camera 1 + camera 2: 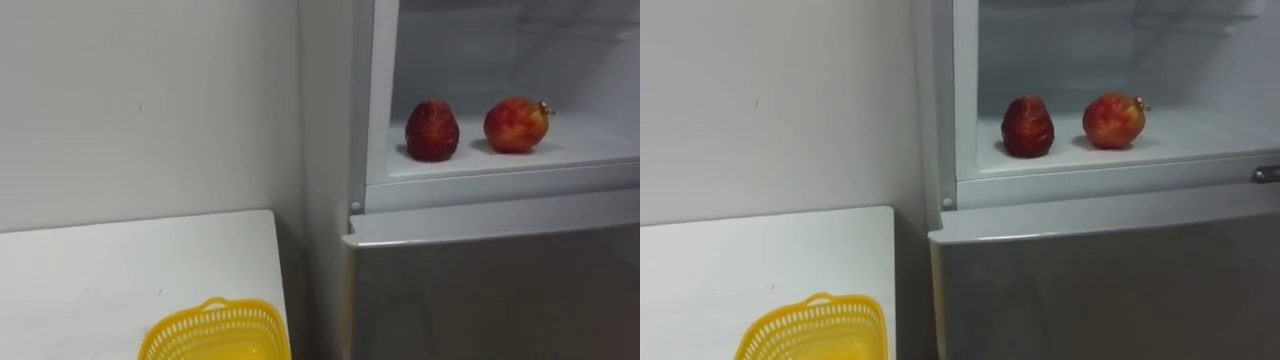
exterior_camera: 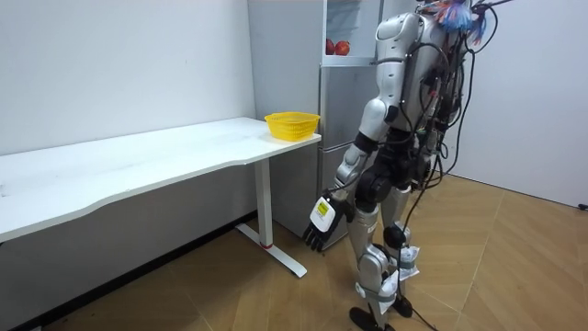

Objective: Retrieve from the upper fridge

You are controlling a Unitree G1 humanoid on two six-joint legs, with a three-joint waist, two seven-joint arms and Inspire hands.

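The upper fridge compartment [image 1: 590,150] stands open in front of me. On its white shelf sit two fruits: a dark red one [image 1: 432,130] on the left and a rounder red and yellow one [image 1: 516,124] on the right. The two are apart, and both stand near the shelf's front edge. In the room view I stand upright facing the fridge [image 2: 342,101]. My left hand [image 2: 319,230] hangs at thigh height with relaxed fingers, holding nothing.
A white table [image 1: 120,270] stands against the wall at my left, close beside the fridge. A yellow mesh basket [image 1: 215,335] sits on its near right corner. The grey lower fridge door [image 1: 500,290] is closed.
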